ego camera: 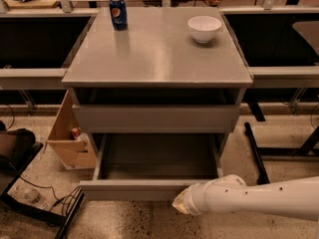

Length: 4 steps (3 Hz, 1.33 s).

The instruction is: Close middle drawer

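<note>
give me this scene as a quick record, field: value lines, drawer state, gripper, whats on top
middle drawer: pulled far out, nothing visible inside
gripper: at the middle drawer's front panel, right of centre, arm reaching in from the right; contact not clear
drawer above: front sits well back of the middle drawer's front
tabletop: grey, holds two things
blue can: upright, back left of tabletop
white bowl: upright, back right, apart from the can
open box: on the floor, left of the cabinet
task status: not yet closed
</note>
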Each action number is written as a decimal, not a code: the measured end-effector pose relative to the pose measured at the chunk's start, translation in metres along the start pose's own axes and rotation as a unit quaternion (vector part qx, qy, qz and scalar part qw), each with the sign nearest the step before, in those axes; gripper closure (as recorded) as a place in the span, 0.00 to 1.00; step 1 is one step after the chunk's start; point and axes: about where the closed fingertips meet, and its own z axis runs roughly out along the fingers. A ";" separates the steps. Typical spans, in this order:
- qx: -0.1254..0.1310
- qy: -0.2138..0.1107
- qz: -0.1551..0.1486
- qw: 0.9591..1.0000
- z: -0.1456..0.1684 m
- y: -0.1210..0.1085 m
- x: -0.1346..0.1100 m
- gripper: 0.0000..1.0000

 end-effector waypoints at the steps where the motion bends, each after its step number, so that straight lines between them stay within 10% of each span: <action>1: 0.012 -0.014 -0.007 1.000 0.014 -0.030 -0.010 1.00; 4: 0.022 -0.032 -0.021 0.999 0.031 -0.074 -0.029 1.00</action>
